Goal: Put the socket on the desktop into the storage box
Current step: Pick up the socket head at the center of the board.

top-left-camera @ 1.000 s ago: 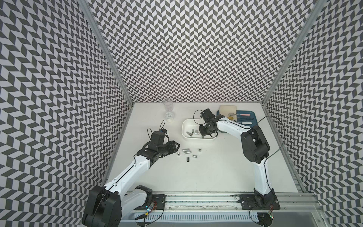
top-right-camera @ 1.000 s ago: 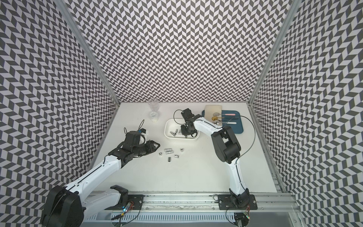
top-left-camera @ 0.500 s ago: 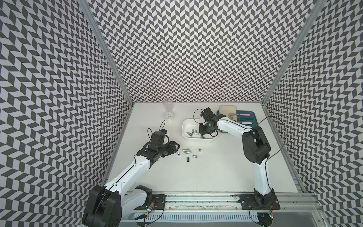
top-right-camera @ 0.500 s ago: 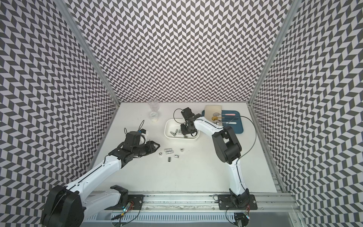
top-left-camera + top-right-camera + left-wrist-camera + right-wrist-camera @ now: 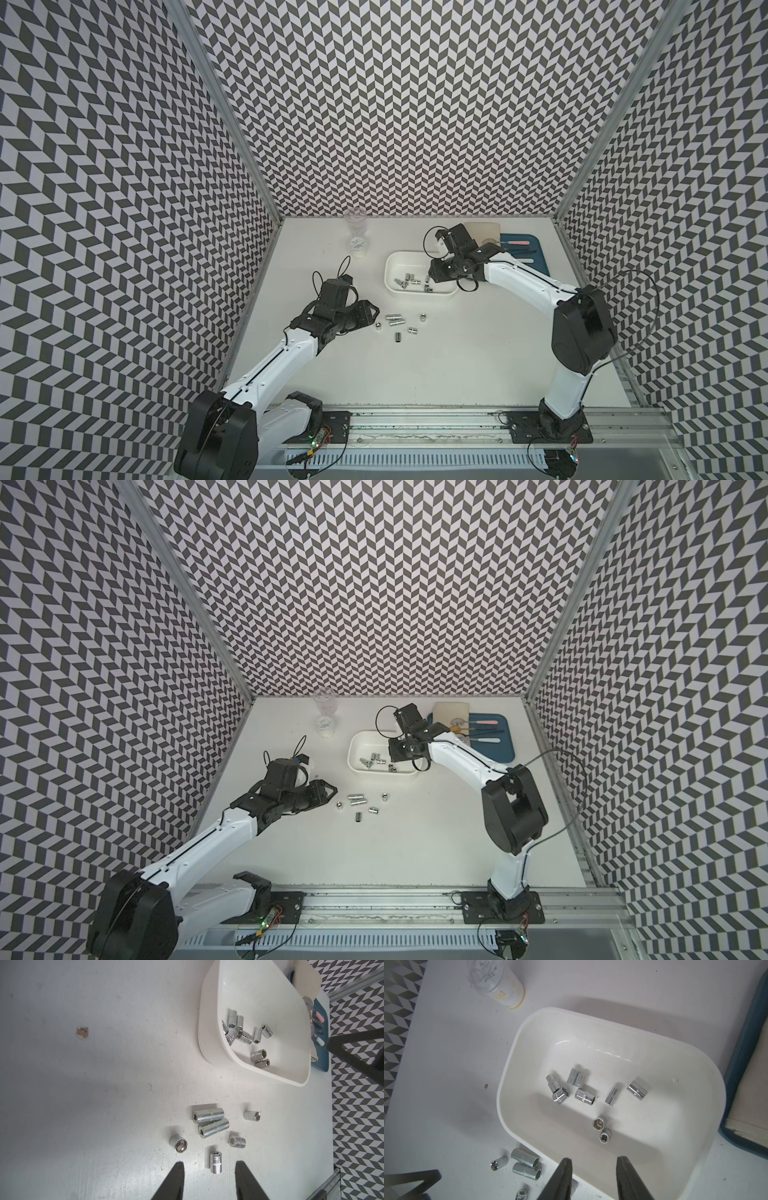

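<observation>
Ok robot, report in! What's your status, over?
Left gripper open, empty, at nearest socket. Right gripper open, empty, over storage box. Six sockets left on table. Nothing blocking.

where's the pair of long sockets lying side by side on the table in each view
Top view: pair of long sockets on the table, in front of the storage box.
Top view: same spot, in front of the box.
Left wrist: among loose short sockets, short of the box.
Right wrist: just outside the box wall.
Shared landmark: the white storage box, in all four.
</observation>
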Action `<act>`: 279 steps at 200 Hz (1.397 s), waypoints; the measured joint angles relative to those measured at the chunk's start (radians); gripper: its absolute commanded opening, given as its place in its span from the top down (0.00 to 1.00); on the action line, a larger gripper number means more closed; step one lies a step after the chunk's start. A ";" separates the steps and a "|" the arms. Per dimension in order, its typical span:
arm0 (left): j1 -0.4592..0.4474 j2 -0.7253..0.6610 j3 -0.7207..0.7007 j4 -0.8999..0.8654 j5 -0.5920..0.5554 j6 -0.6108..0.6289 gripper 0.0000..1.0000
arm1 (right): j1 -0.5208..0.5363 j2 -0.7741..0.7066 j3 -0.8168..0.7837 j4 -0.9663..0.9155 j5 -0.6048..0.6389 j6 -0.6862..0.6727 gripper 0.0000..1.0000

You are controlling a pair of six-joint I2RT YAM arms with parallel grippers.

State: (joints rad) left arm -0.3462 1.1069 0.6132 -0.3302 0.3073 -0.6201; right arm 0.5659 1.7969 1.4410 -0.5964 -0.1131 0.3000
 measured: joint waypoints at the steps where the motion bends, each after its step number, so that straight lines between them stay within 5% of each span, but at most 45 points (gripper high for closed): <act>1: 0.000 0.000 0.000 0.000 0.000 0.000 0.56 | 0.000 -0.002 -0.002 0.001 0.000 0.000 0.60; 167: -0.024 0.083 0.016 -0.093 -0.022 0.046 0.56 | 0.130 -0.565 -0.551 0.262 -0.173 0.020 0.61; 279: -0.105 0.215 0.099 -0.110 -0.106 0.047 0.61 | 0.335 -0.659 -0.701 0.338 -0.137 0.023 0.62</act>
State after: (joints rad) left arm -0.4507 1.3216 0.7120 -0.4404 0.2008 -0.5735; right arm 0.9009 1.1378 0.7399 -0.2588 -0.2504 0.3233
